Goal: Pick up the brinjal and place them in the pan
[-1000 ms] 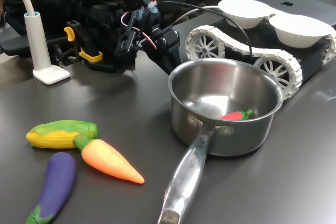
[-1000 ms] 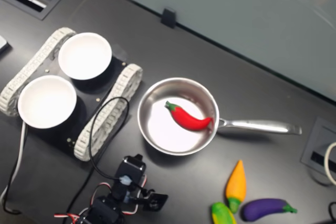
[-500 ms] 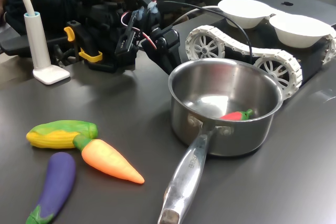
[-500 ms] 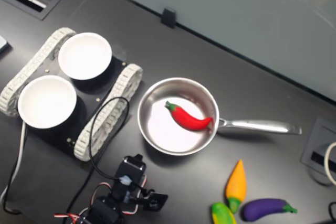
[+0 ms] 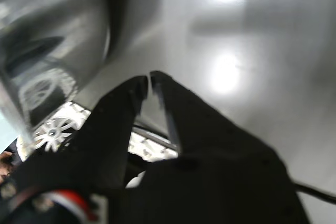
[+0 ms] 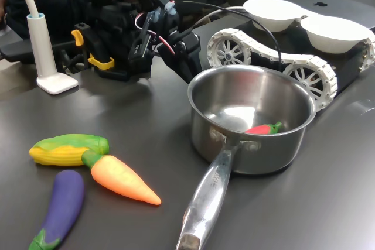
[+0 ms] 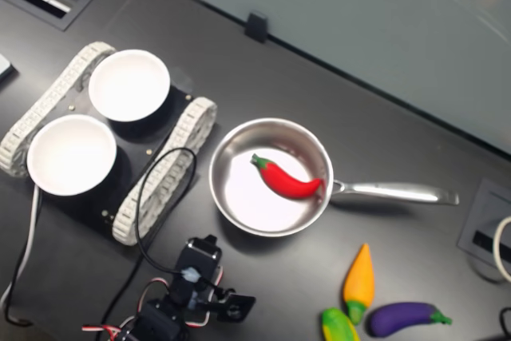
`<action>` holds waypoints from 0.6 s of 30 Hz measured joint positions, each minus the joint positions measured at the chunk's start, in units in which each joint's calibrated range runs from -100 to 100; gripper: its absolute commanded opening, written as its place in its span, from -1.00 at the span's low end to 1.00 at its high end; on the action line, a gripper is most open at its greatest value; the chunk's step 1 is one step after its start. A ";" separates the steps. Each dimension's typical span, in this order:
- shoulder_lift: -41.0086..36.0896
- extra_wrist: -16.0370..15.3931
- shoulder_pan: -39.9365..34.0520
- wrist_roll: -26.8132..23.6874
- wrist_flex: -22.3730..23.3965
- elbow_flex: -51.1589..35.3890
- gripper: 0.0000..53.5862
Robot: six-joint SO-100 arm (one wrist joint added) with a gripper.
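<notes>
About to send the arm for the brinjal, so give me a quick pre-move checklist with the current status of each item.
1. Gripper empty: ok, nothing between the nearly closed jaws.
2. Brinjal reachable on table: ok, lying free beside the carrot.
3. Carrot and corn clear of brinjal: cannot tell, carrot very close.
4. Pan upright: ok.
5. Pan has room: ok, only a chilli inside.
6. Gripper open for grasp: not ok.
</notes>
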 measured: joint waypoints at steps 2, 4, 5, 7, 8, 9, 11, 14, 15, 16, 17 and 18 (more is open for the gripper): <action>-0.08 0.00 0.55 -0.05 0.08 -1.00 -0.99; -0.08 0.00 0.55 0.00 0.68 -1.99 -0.99; -0.08 0.00 0.55 0.00 1.27 -2.71 -0.99; -0.08 0.00 0.55 0.00 2.55 -4.25 -0.99; -0.08 0.00 0.55 0.10 3.14 -4.98 -0.99; -0.08 0.00 0.55 0.24 3.74 -5.70 -0.99; -0.08 0.00 0.77 0.39 5.18 -7.15 -0.99; -0.08 0.00 1.21 0.83 7.56 -9.50 -0.99; -0.08 0.00 1.32 0.88 8.24 -10.14 -0.99; -0.17 0.00 1.76 0.98 8.75 -10.77 -0.99; -0.17 0.00 2.53 1.07 9.09 -11.31 -0.99; -0.25 0.00 3.52 1.27 9.35 -11.76 -0.99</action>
